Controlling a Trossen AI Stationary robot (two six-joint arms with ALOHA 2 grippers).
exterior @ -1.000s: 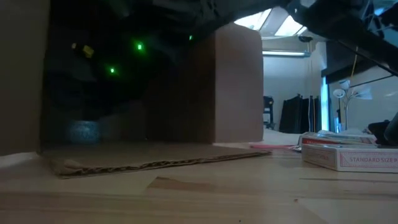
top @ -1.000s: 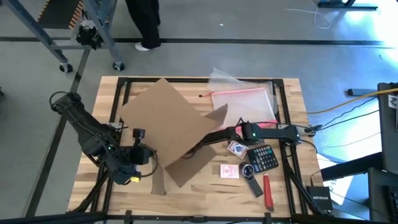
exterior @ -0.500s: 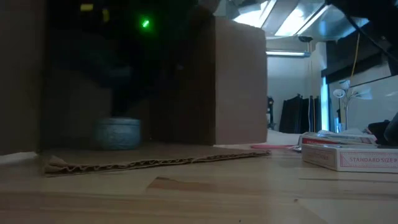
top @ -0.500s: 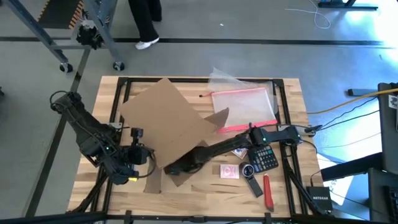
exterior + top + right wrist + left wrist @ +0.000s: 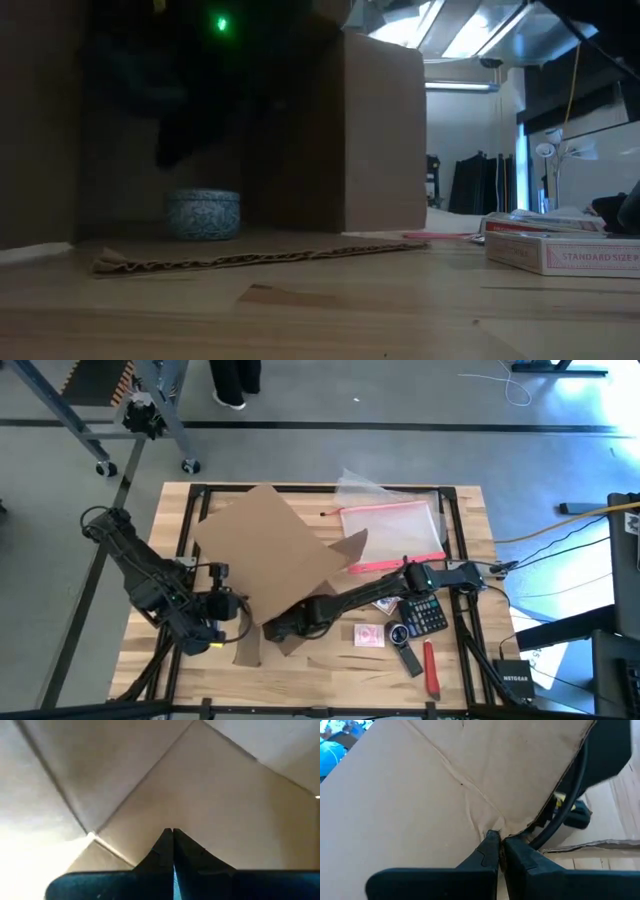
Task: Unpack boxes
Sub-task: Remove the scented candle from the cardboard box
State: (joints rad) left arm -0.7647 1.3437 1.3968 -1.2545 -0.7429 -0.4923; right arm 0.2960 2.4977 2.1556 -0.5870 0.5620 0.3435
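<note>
The brown cardboard box [image 5: 265, 555] lies on its side at the table's centre left, its open side facing the near edge. Its lower flap [image 5: 260, 258] rests on the wood. My left gripper [image 5: 228, 603] is shut on the box's near left corner. My right arm reaches from the right into the opening. There my right gripper [image 5: 275, 627] is shut with nothing between its fingers, facing an inner corner of the box [image 5: 95, 832]. In the low view its dark shape [image 5: 175, 150] hangs above a small round blue patterned tin [image 5: 203, 213] standing inside the box. My left gripper pinches the cardboard edge [image 5: 492, 829] at the box's near left corner between its two fingers, where a crease runs into the edge. The fingers come slanting down from the table's left. My right gripper: I cannot tell whether its shut tips [image 5: 167, 837] touch the box's inner wall.
A clear pouch with a pink-red zip edge [image 5: 390, 525] lies at the far right. Two card packs [image 5: 368, 635], a calculator [image 5: 425, 613], a dark remote [image 5: 405, 655] and a red-handled tool [image 5: 432, 668] lie near right. A person's legs [image 5: 235, 380] stand beyond the far edge.
My right gripper, shut throughout, has gone toward the table's near edge and has then risen above the tin. The tin has slid a little toward the table's right inside the box.
</note>
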